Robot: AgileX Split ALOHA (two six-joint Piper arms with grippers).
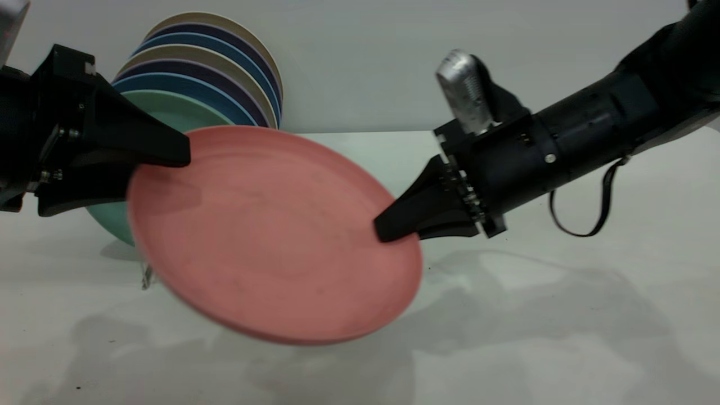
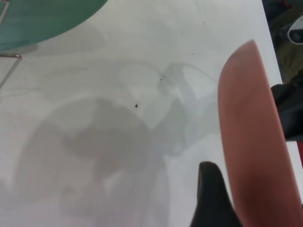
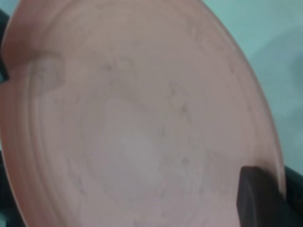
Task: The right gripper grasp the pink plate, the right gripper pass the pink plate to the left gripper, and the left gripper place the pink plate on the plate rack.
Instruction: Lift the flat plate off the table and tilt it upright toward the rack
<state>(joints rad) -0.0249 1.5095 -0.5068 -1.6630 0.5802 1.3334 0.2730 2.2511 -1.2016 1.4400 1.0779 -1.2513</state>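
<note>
The pink plate (image 1: pixel 270 236) hangs tilted above the table between both arms. My right gripper (image 1: pixel 395 227) is shut on its right rim, one finger (image 3: pixel 259 198) lying on the plate's (image 3: pixel 132 123) upper face. My left gripper (image 1: pixel 160 175) is open and straddles the plate's left rim. Its upper finger (image 1: pixel 163 147) hovers over the face and throws a shadow there, and its lower finger passes behind the plate. In the left wrist view one black finger (image 2: pixel 212 198) stands just beside the plate (image 2: pixel 251 142), seen nearly edge-on. Only bits of the plate rack's wire (image 1: pixel 147 278) (image 2: pixel 9 66) show below the stacked plates.
Several plates stand upright in the rack behind the left gripper, a teal-green plate (image 1: pixel 112 216) (image 2: pixel 42 16) in front, then blue, purple and beige ones (image 1: pixel 225 67). The white table (image 1: pixel 562 315) stretches in front and to the right. The right arm's cable loop (image 1: pixel 596 219) hangs down.
</note>
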